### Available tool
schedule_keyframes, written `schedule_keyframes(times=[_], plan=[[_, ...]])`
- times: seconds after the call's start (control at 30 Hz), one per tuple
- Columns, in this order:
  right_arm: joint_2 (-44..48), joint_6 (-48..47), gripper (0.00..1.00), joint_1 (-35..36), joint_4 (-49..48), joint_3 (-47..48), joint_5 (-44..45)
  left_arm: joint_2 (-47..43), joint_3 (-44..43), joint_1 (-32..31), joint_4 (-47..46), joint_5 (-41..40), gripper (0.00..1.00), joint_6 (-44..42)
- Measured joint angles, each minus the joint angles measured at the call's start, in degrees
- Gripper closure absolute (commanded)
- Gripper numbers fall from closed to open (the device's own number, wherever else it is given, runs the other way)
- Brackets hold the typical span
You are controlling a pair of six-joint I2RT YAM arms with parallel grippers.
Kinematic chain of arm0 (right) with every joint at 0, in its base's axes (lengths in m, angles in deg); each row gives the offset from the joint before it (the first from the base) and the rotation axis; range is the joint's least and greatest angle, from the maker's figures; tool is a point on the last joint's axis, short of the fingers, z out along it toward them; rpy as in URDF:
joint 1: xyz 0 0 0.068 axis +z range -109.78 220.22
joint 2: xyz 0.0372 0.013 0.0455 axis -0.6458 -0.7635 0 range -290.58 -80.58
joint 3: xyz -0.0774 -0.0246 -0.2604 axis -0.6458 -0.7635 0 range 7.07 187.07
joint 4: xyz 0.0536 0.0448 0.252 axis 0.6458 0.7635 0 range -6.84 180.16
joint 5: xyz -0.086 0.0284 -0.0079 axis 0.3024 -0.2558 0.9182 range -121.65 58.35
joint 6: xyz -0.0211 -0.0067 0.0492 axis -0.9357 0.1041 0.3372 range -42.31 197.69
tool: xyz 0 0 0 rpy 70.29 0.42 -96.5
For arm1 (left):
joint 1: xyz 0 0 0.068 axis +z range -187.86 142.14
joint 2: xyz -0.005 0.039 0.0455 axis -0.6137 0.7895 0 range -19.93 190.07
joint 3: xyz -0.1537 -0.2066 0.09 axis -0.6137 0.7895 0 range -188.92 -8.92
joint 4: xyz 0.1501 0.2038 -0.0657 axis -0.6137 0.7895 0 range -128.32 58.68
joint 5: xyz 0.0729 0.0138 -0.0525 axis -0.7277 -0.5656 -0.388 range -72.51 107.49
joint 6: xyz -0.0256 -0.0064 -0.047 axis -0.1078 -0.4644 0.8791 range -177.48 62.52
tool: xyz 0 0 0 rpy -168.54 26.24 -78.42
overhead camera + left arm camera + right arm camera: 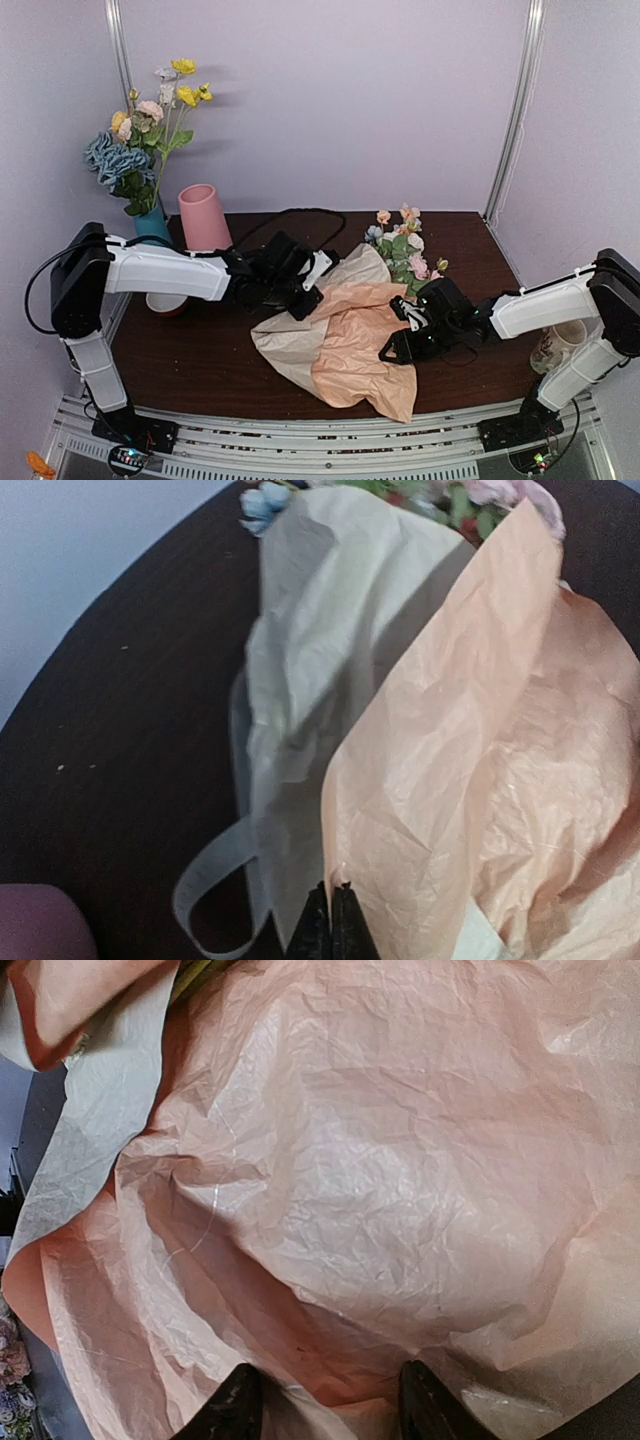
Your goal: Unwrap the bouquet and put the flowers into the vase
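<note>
At the far left of the desk (200, 370) a teal vase (152, 224) of yellow flowers stands just beside the pink vase (203, 216), with a small bowl (165, 303) under my left arm. My left pincer (333, 915) is pressed together at the left side of the bouquet (345, 335), which lies mid-desk with its paper spread open. The flowers (405, 250) point far right, and my right pincer (330, 1375), fingers apart, is clamped across a bulge of that paper, a mug (555, 345) beyond it.
</note>
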Motion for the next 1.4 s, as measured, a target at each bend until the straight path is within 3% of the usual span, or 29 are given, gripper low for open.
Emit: schedule_keyframes(times=[0.2,0.37,0.57,0.73,0.97,1.4], plan=[[-1.0,0.1,0.51,0.0,-2.1,0.0,0.0,-0.5,-2.8,6.4,-1.1,-8.4,1.0,5.4],[-1.7,0.4,0.51,0.0,-3.2,0.2,0.2,6.4,-10.5,9.2,-0.3,-15.1,1.0,9.6],[-2.6,1.6,0.51,0.2,-3.1,1.4,2.5,15.2,-19.7,10.6,2.0,-16.6,1.0,13.1],[-2.9,2.2,0.51,0.2,-1.6,2.5,6.6,21.4,-27.4,11.8,3.2,-14.1,1.0,14.8],[-2.5,2.4,0.51,-1.4,0.9,3.1,12.0,24.1,-31.8,12.2,3.3,-7.8,1.0,16.8],[3.9,2.0,0.51,-11.1,8.8,0.2,18.9,25.9,-32.9,12.1,-1.4,4.5,1.0,24.7]])
